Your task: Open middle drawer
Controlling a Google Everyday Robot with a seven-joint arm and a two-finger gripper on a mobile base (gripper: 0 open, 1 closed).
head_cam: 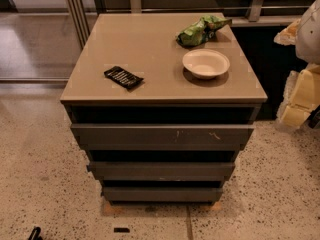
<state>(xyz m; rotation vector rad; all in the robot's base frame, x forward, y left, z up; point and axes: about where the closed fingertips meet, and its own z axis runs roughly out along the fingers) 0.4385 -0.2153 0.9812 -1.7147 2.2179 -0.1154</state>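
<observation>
Gripper [315, 118]: at the right frame edge, only a dark bit showing under the pale arm [300, 91], the rest cut off. Can't tell whether it's wide, narrow or holding anything. It's off the table [140, 49], beside its right front corner and apart from it, hanging above the floor [45, 149].

Middle drawer [161, 170]: well to the left of the gripper and lower. Plain dark grey front, looks shut, with a dark gap along its top edge. Nothing is touching it.

Top drawer [162, 134]: left of the gripper, a bit below its level. It has pale scratch marks right of centre and looks shut. Bottom drawer [162, 194]: lowest of the three and farthest down from the gripper, looks shut.

On the table, all left of the gripper and higher in frame:
- white bowl [206, 63], the nearest item to the gripper, upright
- green bag [202, 30], crumpled, just behind the bowl
- black packet [123, 77], lying flat near the front-left, well apart from the bowl
</observation>
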